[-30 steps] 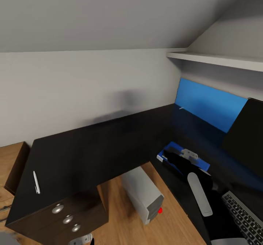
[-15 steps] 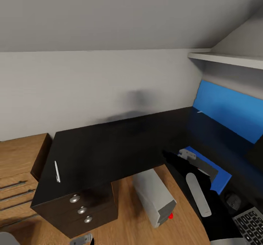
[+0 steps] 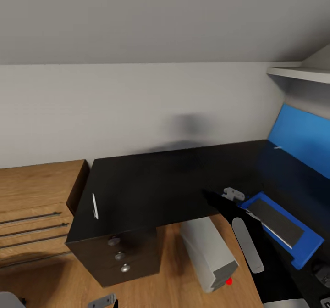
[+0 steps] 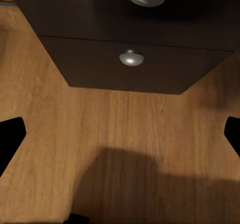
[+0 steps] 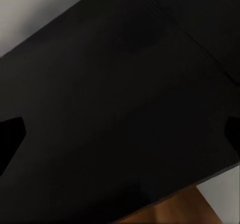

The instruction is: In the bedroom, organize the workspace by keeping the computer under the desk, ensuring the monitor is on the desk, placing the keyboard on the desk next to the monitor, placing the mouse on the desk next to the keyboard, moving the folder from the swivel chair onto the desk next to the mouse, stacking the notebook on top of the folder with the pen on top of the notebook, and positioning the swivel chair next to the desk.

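Black corner desk (image 3: 174, 179) under sloped ceiling: white pen (image 3: 95, 205) near its left edge, blue folder (image 3: 286, 227) at right, grey computer (image 3: 211, 253) beneath; both grippers' fingertips spread wide, empty

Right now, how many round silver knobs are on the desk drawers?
3, in a row down the drawer fronts below the pen: top knob, middle knob, bottom knob. None seem hidden.

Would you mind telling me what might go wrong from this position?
The pen lies close to the desk's left edge; a clumsy approach could roll it off. The right arm reaches over the notebook stacked on the blue folder, and a careless swing might shove the stack.
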